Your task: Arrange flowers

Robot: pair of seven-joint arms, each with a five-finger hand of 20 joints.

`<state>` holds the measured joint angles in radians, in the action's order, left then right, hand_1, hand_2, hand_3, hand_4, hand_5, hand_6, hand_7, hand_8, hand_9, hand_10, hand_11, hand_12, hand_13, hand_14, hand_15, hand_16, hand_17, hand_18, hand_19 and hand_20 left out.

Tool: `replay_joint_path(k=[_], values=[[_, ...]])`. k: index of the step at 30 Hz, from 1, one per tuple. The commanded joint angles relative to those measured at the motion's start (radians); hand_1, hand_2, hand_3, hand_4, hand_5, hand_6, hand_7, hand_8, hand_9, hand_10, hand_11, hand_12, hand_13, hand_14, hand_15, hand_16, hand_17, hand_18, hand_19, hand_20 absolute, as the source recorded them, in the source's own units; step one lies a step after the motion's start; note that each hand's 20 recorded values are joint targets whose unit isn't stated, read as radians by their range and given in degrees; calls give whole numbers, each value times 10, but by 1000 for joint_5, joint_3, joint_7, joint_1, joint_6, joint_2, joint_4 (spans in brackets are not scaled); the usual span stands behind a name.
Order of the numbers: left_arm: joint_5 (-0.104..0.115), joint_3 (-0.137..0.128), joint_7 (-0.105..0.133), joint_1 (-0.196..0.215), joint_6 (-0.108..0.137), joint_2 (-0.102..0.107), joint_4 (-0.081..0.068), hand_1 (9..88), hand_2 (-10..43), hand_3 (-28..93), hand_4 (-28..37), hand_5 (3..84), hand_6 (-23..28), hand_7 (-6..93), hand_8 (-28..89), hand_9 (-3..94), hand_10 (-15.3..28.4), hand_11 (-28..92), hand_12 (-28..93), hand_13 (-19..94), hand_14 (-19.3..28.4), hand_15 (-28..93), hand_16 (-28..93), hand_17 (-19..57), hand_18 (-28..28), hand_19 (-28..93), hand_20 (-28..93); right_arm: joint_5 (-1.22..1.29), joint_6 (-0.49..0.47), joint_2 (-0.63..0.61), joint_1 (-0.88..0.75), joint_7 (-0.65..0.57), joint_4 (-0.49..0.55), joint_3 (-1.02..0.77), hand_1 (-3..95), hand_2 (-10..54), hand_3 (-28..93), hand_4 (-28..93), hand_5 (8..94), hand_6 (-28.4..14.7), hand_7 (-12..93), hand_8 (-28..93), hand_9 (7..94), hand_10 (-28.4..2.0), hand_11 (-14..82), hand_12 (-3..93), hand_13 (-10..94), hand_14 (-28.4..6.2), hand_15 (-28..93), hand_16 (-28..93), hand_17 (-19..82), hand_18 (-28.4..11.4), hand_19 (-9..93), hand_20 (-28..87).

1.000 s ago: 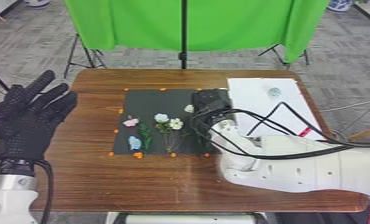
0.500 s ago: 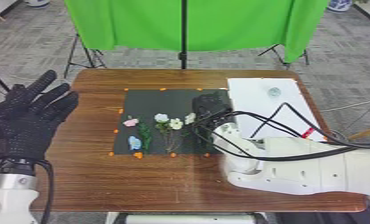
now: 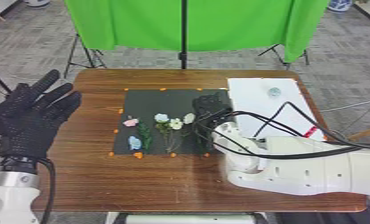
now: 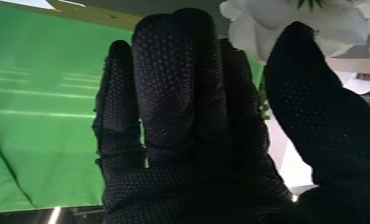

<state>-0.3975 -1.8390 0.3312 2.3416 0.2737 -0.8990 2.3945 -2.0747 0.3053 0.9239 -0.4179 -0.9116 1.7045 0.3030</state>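
So the white flower furthest right (image 3: pixel 189 118) has come back toward the robot since the earlier frame, and it now sits about level with its neighbours. The right robot hand (image 3: pixel 210 104) has slid a little the same way, and the left robot hand (image 3: pixel 28 127) has shifted slightly inward.

Right one is pretty wide: fingers straight and side by side, thumb well apart. In the wrist view the thumb overlaps that flower's petals, but I can't tell if it's touching. Left one is nearly closed, though its fingers stand apart, up by the desk's (image 3: pixel 84 187) left side.

Counting up, I get five flowers over the black mat (image 3: pixel 155 100): three whitish (the others being a white flower (image 3: pixel 162 118) and a cream flower (image 3: pixel 176 124)), one pink flower (image 3: pixel 131 122) and one blue flower (image 3: pixel 134 143). There's one mat, with one white sheet (image 3: pixel 257 105) at its right carrying one small pale oval thing (image 3: pixel 274 92). Several orange bits (image 3: pixel 138 155) run round the mat.
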Motion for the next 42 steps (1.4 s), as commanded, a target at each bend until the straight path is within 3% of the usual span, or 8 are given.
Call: replay_joint_path(k=[1, 10, 16, 22, 25, 34, 35, 42], values=[[-10, 3, -24, 12, -11, -18, -6, 216, 99, 766, -261, 367, 107, 165, -99, 340, 220, 298, 113, 263, 284, 529, -102, -39, 284, 800, -282, -2, -26, -32, 5, -12, 27, -18, 384, -95, 816, -283, 596, -4, 167, -131, 732, -121, 268, 159, 713, -73, 622, 152, 286, -180, 834, 35], [-12, 10, -29, 7, -7, -22, -7, 216, 98, 765, -261, 367, 107, 164, -99, 341, 220, 297, 113, 263, 284, 529, -102, -39, 284, 800, -281, 5, 17, -106, 27, -17, 78, -74, 379, -95, 811, -283, 582, -10, 161, -128, 719, -130, 267, 159, 705, -78, 628, 148, 281, -184, 834, 39], [-16, 15, -40, -8, -9, -20, -9, 217, 98, 764, -262, 366, 107, 164, -99, 340, 220, 297, 113, 263, 284, 528, -102, -39, 284, 800, -281, 39, 88, -172, 23, -24, 40, -152, 376, -95, 813, -282, 582, -11, 161, -127, 709, -134, 256, 153, 701, -85, 623, 142, 283, -185, 828, 38], [-12, 16, -21, -1, -4, -16, -4, 216, 98, 765, -261, 366, 107, 163, -98, 340, 220, 297, 114, 263, 284, 529, -102, -39, 284, 800, -282, 204, 41, -242, 39, 10, -44, -215, 340, -79, 820, -268, 531, -23, 148, -125, 596, -150, 181, 132, 661, -98, 595, 127, 278, -188, 804, 18], [-7, 12, -11, 9, 1, -16, 0, 217, 98, 765, -260, 366, 107, 163, -99, 341, 220, 297, 113, 263, 284, 530, -102, -39, 284, 800, -282, 252, 99, -268, 53, -9, -93, -197, 324, -70, 822, -267, 500, -26, 144, -123, 546, -156, 156, 128, 636, -104, 591, 117, 277, -188, 805, 13], [-3, 13, 9, 11, -2, -11, 1, 218, 99, 763, -260, 363, 107, 164, -99, 340, 219, 298, 113, 264, 284, 530, -102, -38, 284, 802, -282, 337, -39, -340, 67, 25, -163, -188, 298, -76, 819, -278, 444, -24, 144, -124, 472, -149, 116, 125, 599, -112, 615, 107, 280, -187, 830, 11], [-4, 13, 3, 8, -4, -13, 0, 218, 99, 763, -260, 363, 107, 164, -99, 340, 219, 298, 114, 264, 284, 530, -102, -38, 284, 802, -282, 340, -66, -344, 46, 26, -166, -214, 295, -78, 819, -279, 432, -24, 141, -125, 462, -145, 109, 125, 594, -113, 614, 105, 279, -187, 831, 10], [3, 24, 22, 6, -9, -9, -2, 217, 98, 764, -260, 363, 107, 164, -99, 340, 219, 298, 112, 263, 284, 529, -102, -38, 284, 801, -283, 404, -217, -320, -13, 84, -209, -316, 284, -79, 820, -282, 349, -9, 126, -120, 387, -145, 76, 130, 556, -124, 627, 92, 261, -187, 837, 1]])
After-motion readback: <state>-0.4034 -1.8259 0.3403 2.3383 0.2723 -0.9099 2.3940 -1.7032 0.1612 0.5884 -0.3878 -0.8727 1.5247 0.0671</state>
